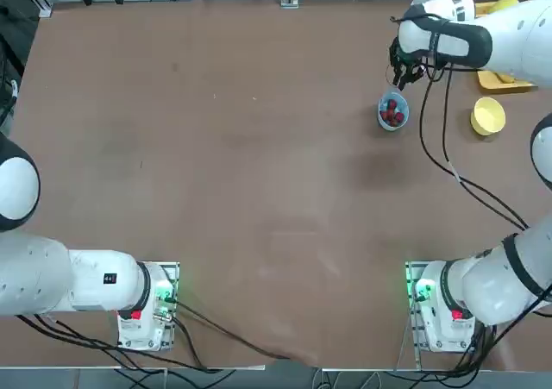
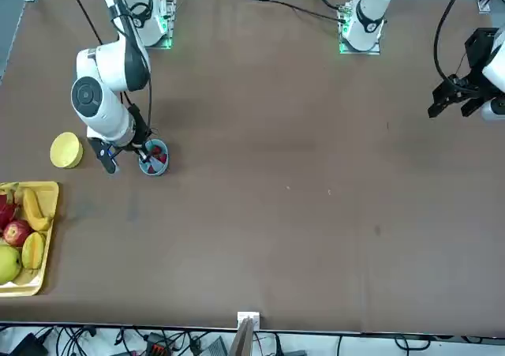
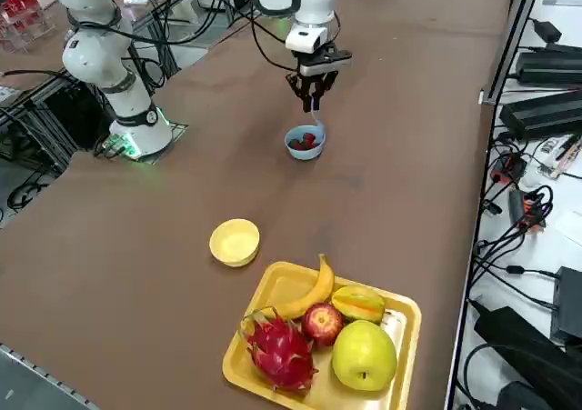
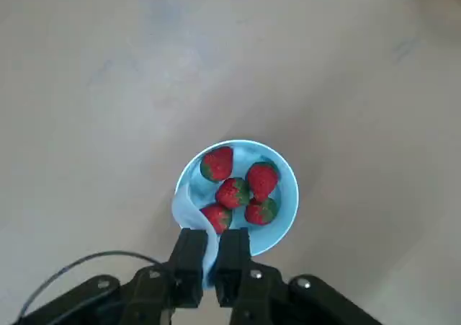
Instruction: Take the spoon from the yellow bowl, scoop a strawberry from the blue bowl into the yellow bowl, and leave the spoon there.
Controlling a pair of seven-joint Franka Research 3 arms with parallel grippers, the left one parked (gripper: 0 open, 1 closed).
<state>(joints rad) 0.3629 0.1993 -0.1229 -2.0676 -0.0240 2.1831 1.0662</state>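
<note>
My right gripper (image 4: 210, 244) is shut on the handle of the pale blue spoon (image 4: 190, 208). The spoon's scoop rests at the inner edge of the blue bowl (image 4: 282, 195), beside several strawberries (image 4: 232, 192). From overhead, the gripper (image 1: 402, 76) hangs just past the blue bowl (image 1: 392, 113), on its far side. In the side view the spoon (image 3: 316, 119) points down from the gripper (image 3: 312, 94) into the blue bowl (image 3: 305, 144). The yellow bowl (image 1: 488, 116) (image 3: 235, 242) stands empty to the right of the blue bowl, apart from it.
A rectangular yellow tray (image 3: 403, 316) with a banana, an apple, a dragon fruit and other fruit lies at the table's far right corner, beyond the yellow bowl. Black cables hang from my right arm (image 1: 448, 160) over the table near the blue bowl.
</note>
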